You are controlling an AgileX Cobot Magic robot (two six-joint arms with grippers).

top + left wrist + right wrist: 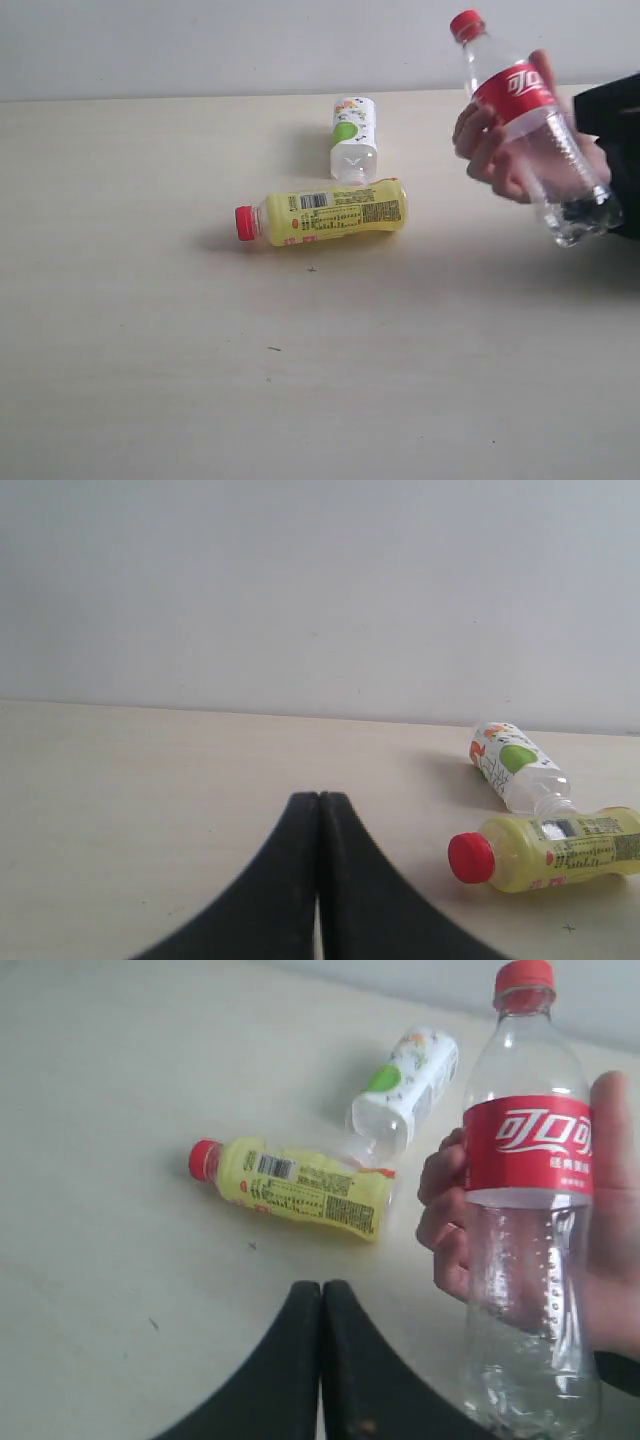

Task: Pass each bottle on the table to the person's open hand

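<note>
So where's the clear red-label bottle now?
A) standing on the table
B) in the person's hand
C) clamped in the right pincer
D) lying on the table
B: the person's hand grips the clear red-label bottle, while the right pincer is shut on nothing.

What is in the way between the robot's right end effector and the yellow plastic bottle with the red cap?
Nothing visible. Only bare cream wooden table lies between the shut right end effector and the lying yellow plastic bottle. The person's hand, holding the clear red-labelled bottle, is off to one side.
</note>
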